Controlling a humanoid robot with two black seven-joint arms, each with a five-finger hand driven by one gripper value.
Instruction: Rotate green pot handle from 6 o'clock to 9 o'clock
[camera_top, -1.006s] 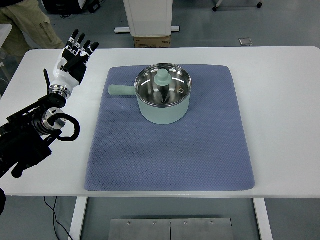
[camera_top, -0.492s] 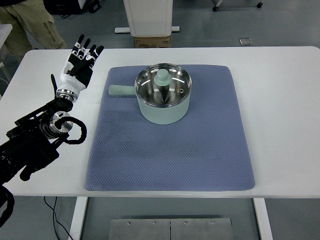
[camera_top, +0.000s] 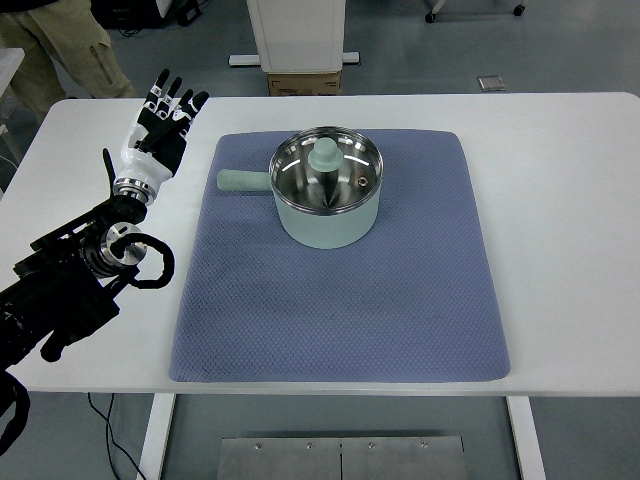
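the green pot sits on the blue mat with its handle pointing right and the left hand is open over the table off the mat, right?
Not quite. In the top view the green pot is on the blue mat, but its handle points left, toward the left hand. That hand is open, over the white table beside the mat.

No words, numbers, brand names or signs can be read anywhere, not on the pale green metal pot (camera_top: 327, 196), the blue cloth mat (camera_top: 340, 300), the white desk (camera_top: 560, 200) or the brown cardboard box (camera_top: 304, 83).
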